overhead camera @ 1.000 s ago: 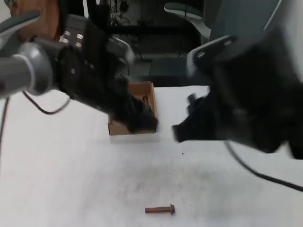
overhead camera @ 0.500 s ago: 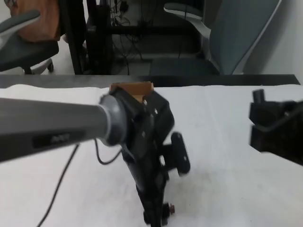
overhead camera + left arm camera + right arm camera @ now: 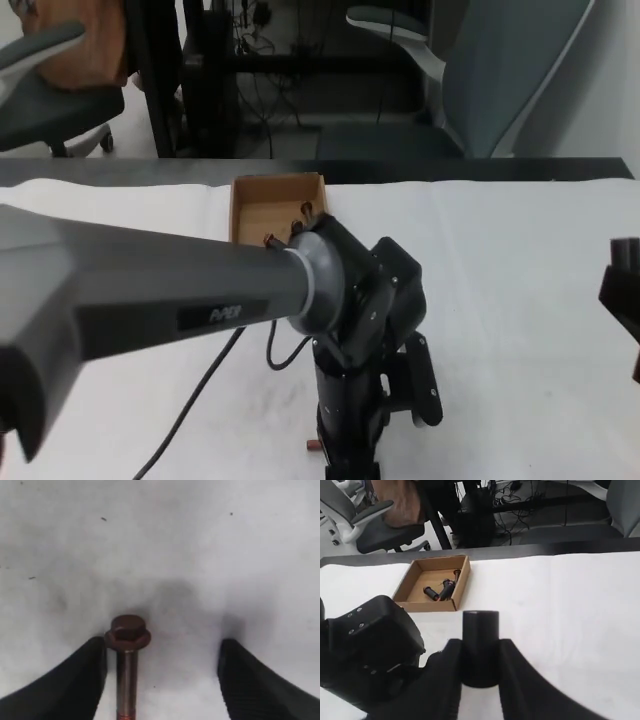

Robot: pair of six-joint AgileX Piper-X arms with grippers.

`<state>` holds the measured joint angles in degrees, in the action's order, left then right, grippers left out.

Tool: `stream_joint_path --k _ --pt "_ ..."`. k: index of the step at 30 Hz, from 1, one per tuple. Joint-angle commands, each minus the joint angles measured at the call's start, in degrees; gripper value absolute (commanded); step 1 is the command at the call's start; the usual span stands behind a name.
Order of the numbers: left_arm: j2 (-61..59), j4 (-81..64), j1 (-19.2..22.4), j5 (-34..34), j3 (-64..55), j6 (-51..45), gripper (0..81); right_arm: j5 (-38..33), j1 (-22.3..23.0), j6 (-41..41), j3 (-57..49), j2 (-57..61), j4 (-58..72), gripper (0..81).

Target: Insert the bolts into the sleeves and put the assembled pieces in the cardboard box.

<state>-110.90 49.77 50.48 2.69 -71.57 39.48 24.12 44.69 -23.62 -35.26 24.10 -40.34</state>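
Observation:
A copper-coloured bolt (image 3: pixel 127 666) lies on the white bench between the fingers of my left gripper (image 3: pixel 162 680), which is open and low over it. The bolt's head sits close to one finger (image 3: pixel 60 685); the other finger (image 3: pixel 265 680) stands well apart. From above, the left arm's wrist (image 3: pixel 360 330) covers most of the bolt, leaving one end (image 3: pixel 313 445) showing. My right gripper (image 3: pixel 481 665) is shut on an upright black sleeve (image 3: pixel 480 630), held above the bench at the right side (image 3: pixel 622 300). The cardboard box (image 3: pixel 461 582) holds assembled pieces (image 3: pixel 441 590).
The box (image 3: pixel 236 205) stands near the bench's far edge. A black cable (image 3: pixel 200 400) trails from the left arm across the bench. Office chairs (image 3: pixel 500 70) and cables stand on the floor behind. White bench surface stretches between box and right arm.
The left arm has swung from the box down to the bolt at the front of the bench. The right arm has drawn back toward the right edge.

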Motion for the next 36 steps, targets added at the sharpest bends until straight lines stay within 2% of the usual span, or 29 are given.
stream_joint_path --k 1,2,3,4,12,17,21,28,32,36 --pt "-2.58 -2.82 0.33 -2.38 -0.4 -0.61 33.6 -0.08 -0.21 -0.39 0.04 -0.63 -1.36 0.6" --pt "-2.58 -2.81 0.33 -2.37 -0.4 -0.64 21.6 -0.08 -0.21 -0.39 0.04 -0.63 -1.39 0.6" --pt "-2.45 -3.04 0.33 -2.37 -0.4 -1.21 3.6 -0.36 -0.21 -0.39 0.04 -0.63 -1.38 0.6" --pt "-2.4 -3.71 0.33 -2.37 -0.4 -2.96 0.8 -0.94 -0.21 -0.39 0.04 -0.63 -1.18 0.6" --pt "5.79 -14.02 -0.15 2.0 -0.78 -18.89 1.7 -2.43 -0.21 0.23 2.38 -0.63 -3.1 0.6" --pt "19.94 -23.91 -1.37 1.61 2.13 -27.07 1.7 -10.51 -0.21 4.51 8.01 -0.63 -1.12 0.6" --pt "33.54 -32.72 -2.57 0.32 11.06 -34.13 1.7 -11.87 1.03 9.86 11.19 -0.63 7.65 0.6" --pt "57.55 -53.57 -2.28 1.4 32.44 -46.4 1.7 -11.83 9.24 21.58 16.72 -0.63 26.2 0.6" --pt "67.53 -65.76 -2.28 0.05 43.03 -49.39 1.7 -7.96 14.55 22.83 20.12 1.17 34.62 0.6" --pt "70.87 -75.68 -2.28 -0.46 49.93 -55.25 1.7 -8.36 18.68 23.62 21.1 6.48 41.74 0.6"
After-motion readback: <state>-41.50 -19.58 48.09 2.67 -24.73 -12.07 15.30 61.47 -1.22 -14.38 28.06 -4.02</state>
